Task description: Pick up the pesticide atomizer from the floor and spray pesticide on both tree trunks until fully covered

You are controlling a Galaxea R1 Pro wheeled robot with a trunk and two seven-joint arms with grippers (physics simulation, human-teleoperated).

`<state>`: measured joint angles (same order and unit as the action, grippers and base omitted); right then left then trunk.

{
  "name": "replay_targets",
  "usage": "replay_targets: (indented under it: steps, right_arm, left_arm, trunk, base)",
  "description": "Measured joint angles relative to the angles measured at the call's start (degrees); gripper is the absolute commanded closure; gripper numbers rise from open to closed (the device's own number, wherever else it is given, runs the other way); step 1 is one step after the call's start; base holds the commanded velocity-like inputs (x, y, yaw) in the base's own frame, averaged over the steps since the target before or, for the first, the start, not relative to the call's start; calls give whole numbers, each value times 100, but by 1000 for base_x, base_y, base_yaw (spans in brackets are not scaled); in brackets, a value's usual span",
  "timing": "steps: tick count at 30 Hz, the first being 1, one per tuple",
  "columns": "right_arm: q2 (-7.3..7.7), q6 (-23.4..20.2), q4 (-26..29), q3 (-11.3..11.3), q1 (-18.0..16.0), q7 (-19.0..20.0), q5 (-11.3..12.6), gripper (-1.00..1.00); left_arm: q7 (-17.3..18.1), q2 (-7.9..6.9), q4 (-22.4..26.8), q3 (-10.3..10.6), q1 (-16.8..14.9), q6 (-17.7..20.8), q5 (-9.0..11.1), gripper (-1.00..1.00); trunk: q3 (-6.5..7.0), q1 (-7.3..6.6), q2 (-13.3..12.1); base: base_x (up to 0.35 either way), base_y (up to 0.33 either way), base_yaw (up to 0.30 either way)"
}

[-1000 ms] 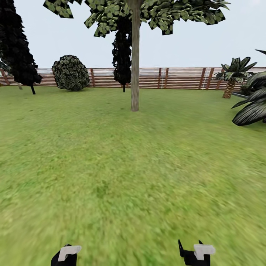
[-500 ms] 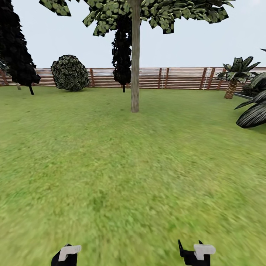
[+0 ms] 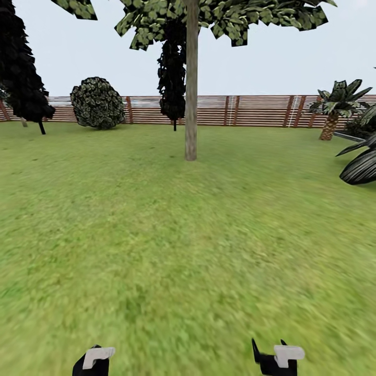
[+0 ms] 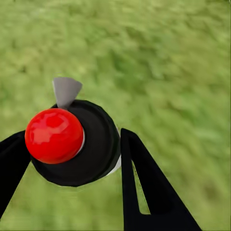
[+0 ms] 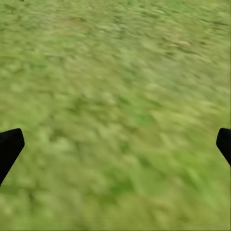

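Observation:
The pesticide atomizer (image 4: 96,144), a black round body with a red ball top and a grey nozzle, sits between the black fingers of my left gripper (image 4: 72,144), which is shut on it. Grass floor (image 4: 173,62) lies below it. In the head view my left gripper (image 3: 94,360) and right gripper (image 3: 274,357) hang low at the picture's bottom edge. My right gripper (image 5: 115,144) is open over bare grass. One tree stands straight ahead in the garden, its mottled tree trunk (image 3: 191,104) rising to a blocky green crown (image 3: 219,15).
A brown slatted fence (image 3: 256,110) closes the lawn at the back. A round shrub (image 3: 98,103) and a dark conifer (image 3: 21,62) stand back left, another conifer (image 3: 171,78) behind the trunk. A short palm (image 3: 334,104) and a dark-leaved plant (image 3: 363,164) stand at right.
The whole head view has shifted: the camera has moved forward toward the tree, and the plants at right have slid outward. Both arms keep their pose.

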<state>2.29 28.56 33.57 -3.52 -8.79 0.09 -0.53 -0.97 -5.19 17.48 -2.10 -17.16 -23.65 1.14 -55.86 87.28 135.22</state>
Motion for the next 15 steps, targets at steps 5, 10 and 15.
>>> replay_targets:
  steps: [5, 10, 15]
  right_arm:
    - [0, 0, 0, 0, 0, 0, 0, -100]
    - [0, 0, 0, 0, 0, 0, -2, -100]
    - [0, 0, 0, 0, 0, 0, -4, -100]
  left_arm:
    - [0, 0, 0, 0, 1, 0, 0, 100]
    - [0, 0, 0, 0, 0, 1, 0, 100]
    - [0, 0, 0, 0, 1, 1, 0, 100]
  trunk:
    - [0, 0, 0]
    - [0, 0, 0]
    - [0, 0, 0]
  base:
    - [341, 0, 0]
    - [340, 0, 0]
    - [340, 0, 0]
